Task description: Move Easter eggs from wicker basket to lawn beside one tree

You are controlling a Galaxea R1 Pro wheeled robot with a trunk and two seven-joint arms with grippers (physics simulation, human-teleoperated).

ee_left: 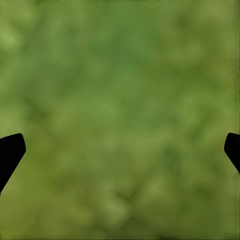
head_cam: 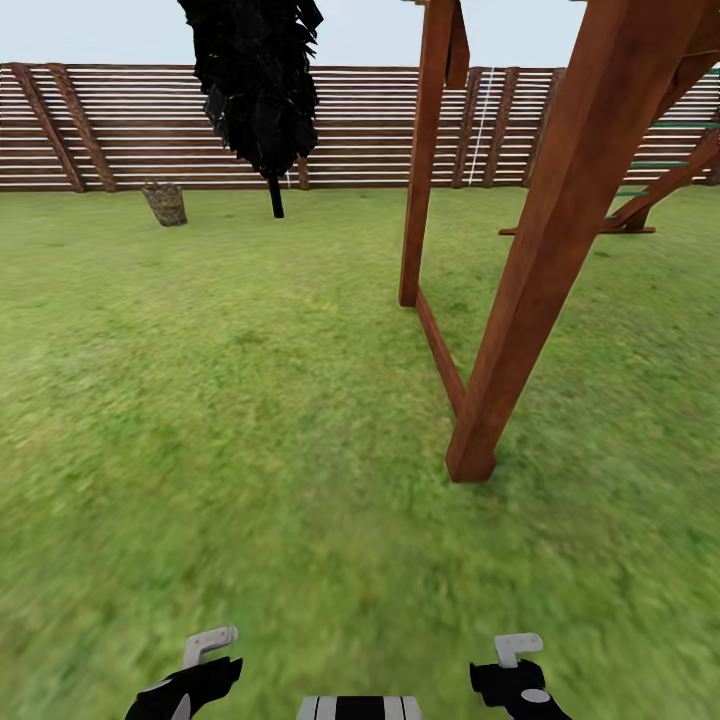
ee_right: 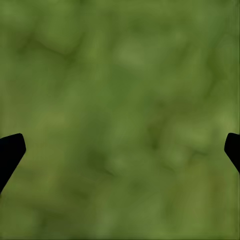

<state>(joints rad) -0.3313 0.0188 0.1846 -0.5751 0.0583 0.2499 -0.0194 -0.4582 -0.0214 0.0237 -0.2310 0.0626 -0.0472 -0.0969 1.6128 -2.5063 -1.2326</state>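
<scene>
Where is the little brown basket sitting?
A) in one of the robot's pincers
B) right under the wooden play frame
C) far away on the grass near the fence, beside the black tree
C: the wicker basket stands far off on the lawn by the fence, left of the black tree.

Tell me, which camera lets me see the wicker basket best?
The head view. The wicker basket stands far off on the lawn near the fence, left of a black tree, small but whole. Both wrist views look at blurry grass between open fingertips, no basket.
</scene>
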